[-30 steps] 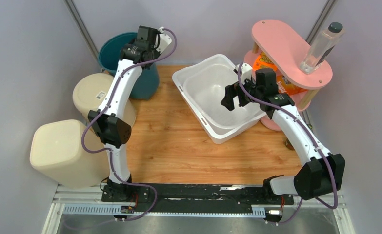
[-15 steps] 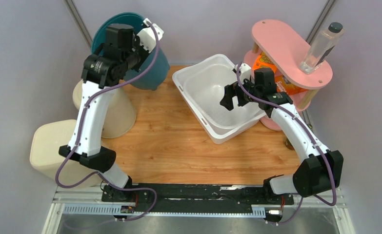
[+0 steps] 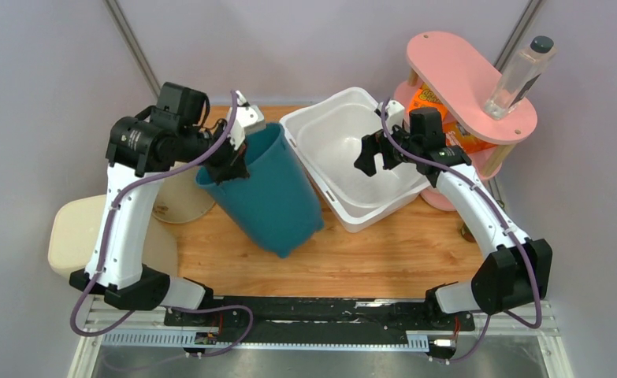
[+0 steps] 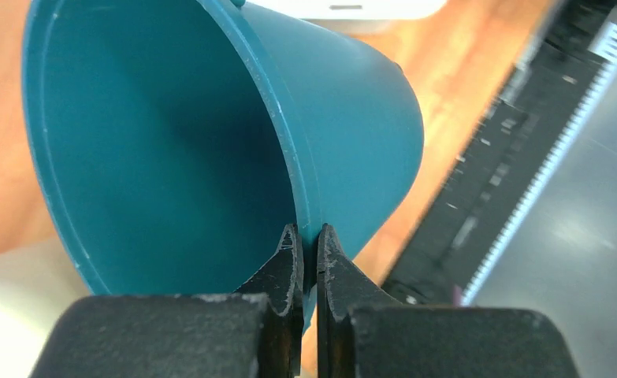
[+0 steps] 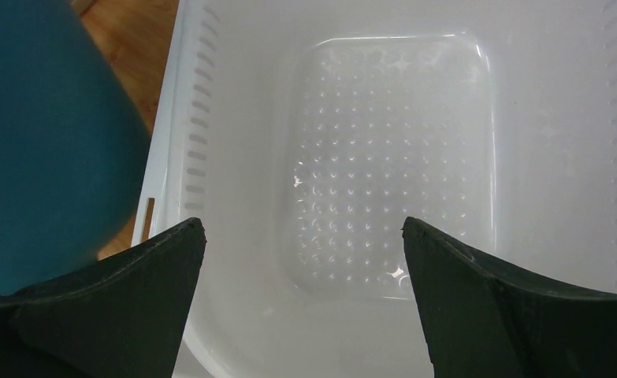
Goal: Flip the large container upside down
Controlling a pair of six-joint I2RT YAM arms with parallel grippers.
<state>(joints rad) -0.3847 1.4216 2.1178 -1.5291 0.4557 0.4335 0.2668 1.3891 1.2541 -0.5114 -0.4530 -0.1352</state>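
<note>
Your left claw (image 4: pixel 306 236) is clamped on the rim of the teal bucket (image 3: pixel 273 197), with one finger inside the wall and one outside. The bucket leans steeply away from that claw over the desk (image 3: pixel 384 252). Its mouth is at the claw and its base points toward the arm bases. Your right claw (image 5: pixel 302 224) is spread wide and grips nothing. The white tub (image 5: pixel 399 157) sits directly beneath it, and the bucket is just off to its left.

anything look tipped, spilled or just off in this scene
Only the teal bucket: it is steeply tilted over the table, mouth facing left, base toward the near edge, its rim pinched in the left gripper. That fits a half-done flip. Nothing looks spilled or damaged.
</note>
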